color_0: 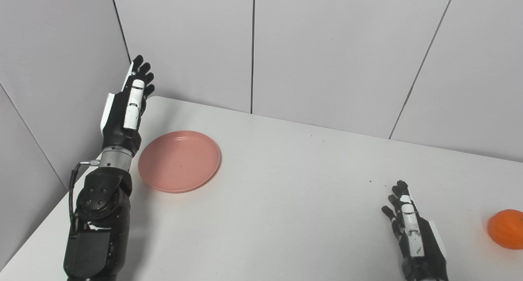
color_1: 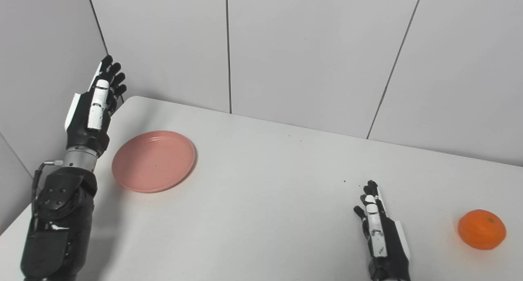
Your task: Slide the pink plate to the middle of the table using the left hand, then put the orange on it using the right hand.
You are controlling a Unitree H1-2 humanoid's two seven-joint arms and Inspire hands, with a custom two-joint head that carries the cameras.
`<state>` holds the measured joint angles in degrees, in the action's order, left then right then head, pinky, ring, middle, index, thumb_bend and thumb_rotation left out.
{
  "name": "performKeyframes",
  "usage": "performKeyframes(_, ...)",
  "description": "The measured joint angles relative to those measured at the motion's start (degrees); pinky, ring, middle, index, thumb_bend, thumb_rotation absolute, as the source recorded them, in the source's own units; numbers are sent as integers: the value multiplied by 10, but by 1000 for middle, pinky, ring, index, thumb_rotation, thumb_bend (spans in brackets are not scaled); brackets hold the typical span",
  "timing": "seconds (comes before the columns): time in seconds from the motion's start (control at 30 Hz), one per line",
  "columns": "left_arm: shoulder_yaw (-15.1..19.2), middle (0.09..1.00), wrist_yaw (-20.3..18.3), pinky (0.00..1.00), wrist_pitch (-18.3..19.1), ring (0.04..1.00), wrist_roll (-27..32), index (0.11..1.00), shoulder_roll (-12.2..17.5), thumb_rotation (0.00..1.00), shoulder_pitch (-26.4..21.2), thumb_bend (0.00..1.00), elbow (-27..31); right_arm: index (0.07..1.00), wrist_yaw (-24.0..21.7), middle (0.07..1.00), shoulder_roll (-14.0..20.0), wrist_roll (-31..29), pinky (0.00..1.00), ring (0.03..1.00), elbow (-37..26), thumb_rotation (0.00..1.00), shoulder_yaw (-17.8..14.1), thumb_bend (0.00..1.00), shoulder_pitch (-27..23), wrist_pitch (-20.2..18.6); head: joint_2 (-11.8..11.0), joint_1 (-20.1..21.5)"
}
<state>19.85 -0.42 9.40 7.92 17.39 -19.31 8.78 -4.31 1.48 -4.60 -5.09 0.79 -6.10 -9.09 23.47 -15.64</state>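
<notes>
Filling most of the view, the white worktop (color_0: pixel 286 199) holds a pink plate (color_0: pixel 179 161) on its left side. The left robot hand (color_0: pixel 126 105) is raised just beside the plate, fingers apart, holding nothing. The right robot hand (color_1: pixel 380 232) rests empty with fingers apart, near the orange (color_1: pixel 481 229) at the right.

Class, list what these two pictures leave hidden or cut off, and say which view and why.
- Orange: the left eye view's right edge clips it; the right eye view shows it whole.
- Right hand: its wrist and arm are cut by the bottom edge in both views.
- Left hand: its palm faces away in both views.
- Table: its near edge lies below both frames.
- Pink plate: underside hidden.
</notes>
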Motion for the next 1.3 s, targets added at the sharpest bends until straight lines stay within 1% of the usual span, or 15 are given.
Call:
performKeyframes(0.2,7,977,-2,968,0,972,18,968,13,1000,9,371,-21,1000,0,1000,0,-1,1000,1000,1,1000,-1,171,0,0,0,-2)
performKeyframes(0.4,15,977,-2,971,1,973,32,957,13,1000,18,328,-24,1000,-1,1000,0,-5,1000,1000,1,1000,-3,165,0,0,2,-4)
performKeyframes(0.6,24,978,-8,972,4,976,56,955,19,1000,23,346,-37,1000,-1,1000,0,-11,1000,1000,1,1000,-4,176,0,0,3,-6)
performKeyframes(0.7,25,982,-10,979,4,980,65,967,21,1000,30,328,-43,1000,0,1000,1,-11,1000,1000,1,1000,-4,181,0,-1,3,-7)
performKeyframes(0.97,28,979,-15,976,3,977,69,968,29,1000,34,293,-77,1000,-1,1000,3,-14,1000,1000,1,1000,-4,172,0,-2,3,-8)
performKeyframes(1.3,30,983,-20,976,-2,978,74,981,29,1000,41,286,-101,1000,-1,1000,3,-17,1000,1000,0,1000,-5,175,0,-2,2,-10)
